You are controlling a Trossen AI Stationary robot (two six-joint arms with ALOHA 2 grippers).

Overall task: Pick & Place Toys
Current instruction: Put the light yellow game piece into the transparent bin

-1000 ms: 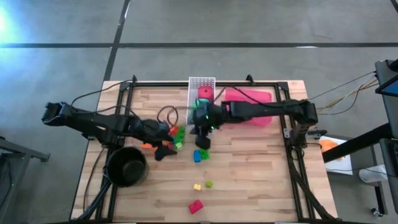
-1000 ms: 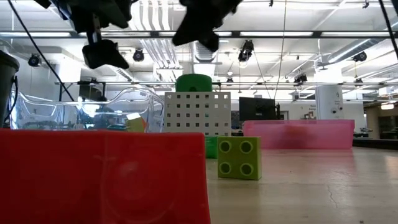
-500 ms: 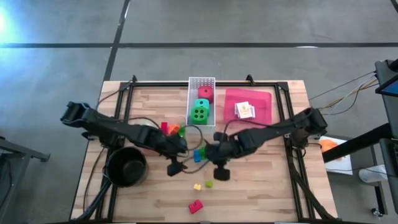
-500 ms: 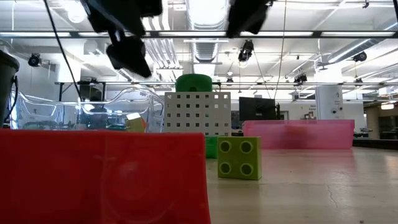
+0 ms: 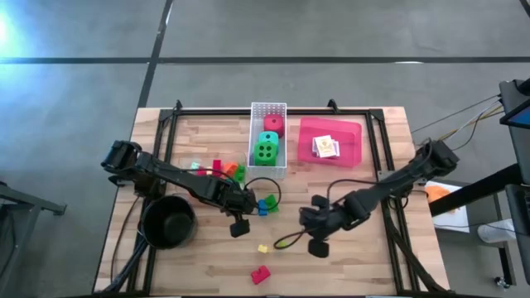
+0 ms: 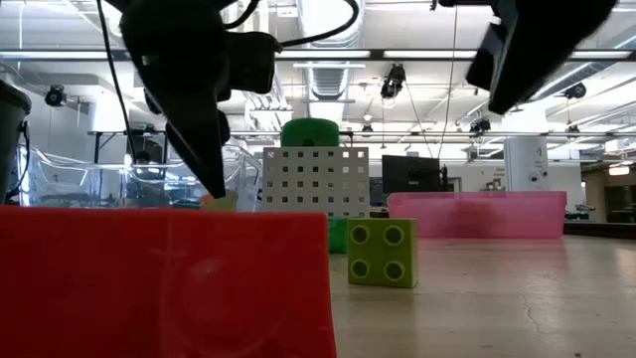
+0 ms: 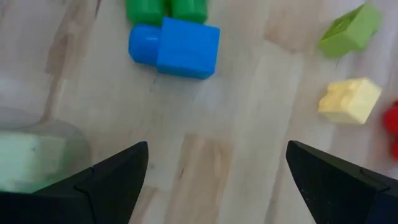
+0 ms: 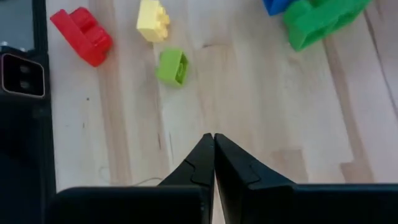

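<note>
Wooden table [image 5: 348, 265], seen from above: the left gripper [image 5: 238, 225] hangs with its fingers spread wide and empty over bare boards, just beside a blue brick [image 7: 176, 47] and a green brick [image 7: 165, 9]. The right gripper [image 5: 317, 245], fingers pressed together and holding nothing, hovers near the table's middle, close to a lime brick [image 8: 172, 66], a yellow brick [image 8: 153, 19] and a red brick [image 8: 81, 35]. More loose bricks [image 5: 222, 170] lie behind the left arm. A green die [image 5: 266, 150] and a red die [image 5: 273, 125] sit in the white perforated basket [image 5: 267, 108]; a card pack [image 5: 325, 146] rests in the pink tray [image 5: 352, 132]. A black pot [image 5: 167, 222] stands beside the left arm.
</note>
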